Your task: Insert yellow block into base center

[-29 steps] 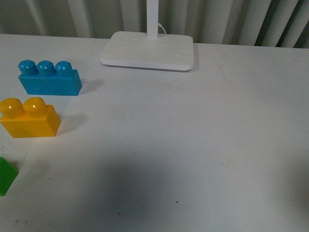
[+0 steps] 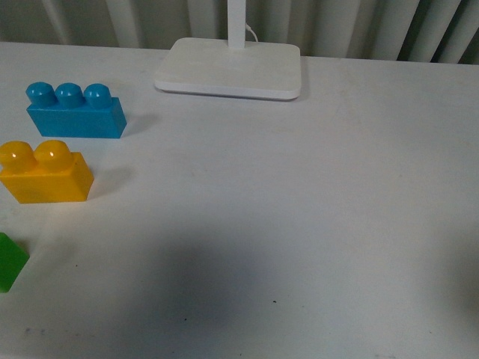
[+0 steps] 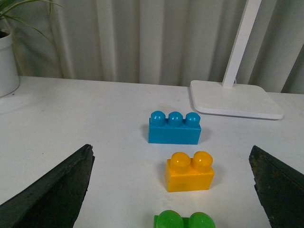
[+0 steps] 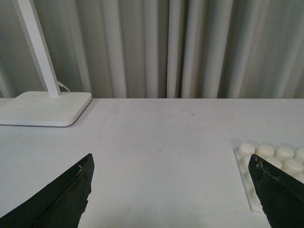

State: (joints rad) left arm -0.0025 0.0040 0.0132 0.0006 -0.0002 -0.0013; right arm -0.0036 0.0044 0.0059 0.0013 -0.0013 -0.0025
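The yellow block (image 3: 190, 172) sits near the left edge of the front picture, straight ahead of the wide-open, empty left pincer (image 3: 170, 156), long axis crosswise.

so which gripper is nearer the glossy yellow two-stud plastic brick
Left. The left gripper, open, has the yellow brick just ahead of its fingers. The right gripper, also open, is over by the studded white base plate, with no brick in its view.

Front: high, angled down on table (image 2: 299, 224). Left wrist: low, level, near yellow block (image 3: 190, 172). Right wrist: low, level, toward curtain (image 4: 190, 47). All three share lamp stand (image 2: 228, 69).
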